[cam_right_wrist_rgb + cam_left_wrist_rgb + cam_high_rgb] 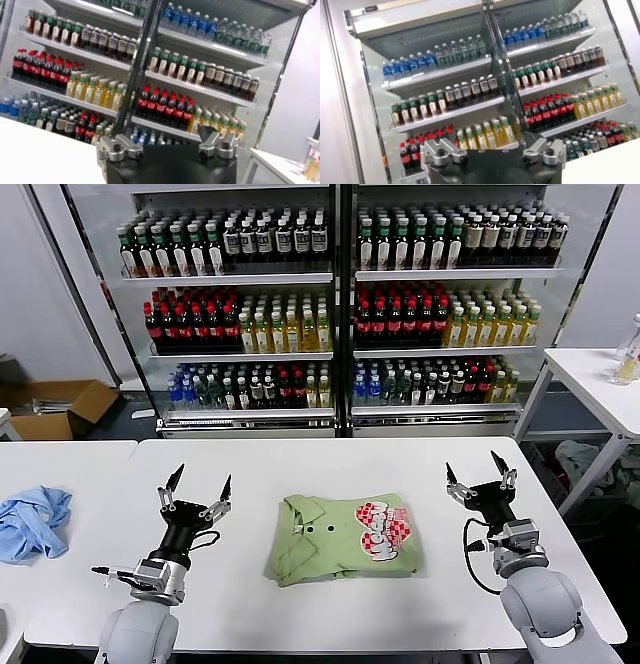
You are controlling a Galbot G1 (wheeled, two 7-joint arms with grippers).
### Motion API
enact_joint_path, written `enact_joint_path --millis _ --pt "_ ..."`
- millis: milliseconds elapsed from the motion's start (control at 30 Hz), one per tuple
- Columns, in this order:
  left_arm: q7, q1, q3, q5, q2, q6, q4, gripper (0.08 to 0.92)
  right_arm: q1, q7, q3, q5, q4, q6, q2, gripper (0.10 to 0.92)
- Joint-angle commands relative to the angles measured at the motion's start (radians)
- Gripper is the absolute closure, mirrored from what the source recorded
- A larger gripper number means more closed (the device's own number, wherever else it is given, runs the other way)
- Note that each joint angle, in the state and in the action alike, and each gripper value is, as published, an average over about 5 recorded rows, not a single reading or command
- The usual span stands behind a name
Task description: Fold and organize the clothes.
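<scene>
**Lying folded between two released claws**

Resting at the lower centre of the head view, the light green short-sleeved polo shirt [343, 537] sits folded into a compact rectangle on the white table [330, 464], collar toward the left of the frame and its red-and-white checkered chest print toward the right.

Left of the shirt in the frame, the left gripper [195, 489] stands apart from it, fingers spread wide and pointing up, holding nothing. At the right of the frame, the right gripper [480, 474] is likewise released, fingers splayed and empty, well clear of the fabric.

A crumpled light blue cloth [32, 522] lies at the far left edge on the adjoining white table.

Behind, across the upper frame, a glass-fronted drinks cooler [340, 304] holds rows of bottles; both wrist views look onto it. A brown cardboard box [55, 406] sits on the floor at middle left.
</scene>
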Motion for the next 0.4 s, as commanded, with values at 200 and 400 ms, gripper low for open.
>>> enact_joint_path --millis 200,400 --pt "-0.054 -0.039 0.036 0.076 -0.012 -0.013 0.042 0.177 -0.002 0.018 -0.025 -0.140 -0.082 0.083 0.018 0.203" --pt "-0.055 -0.046 0.025 0.074 0.000 -0.016 0.045 0.177 -0.007 0.017 -0.014 -0.143 -0.070 0.084 0.019 0.203"
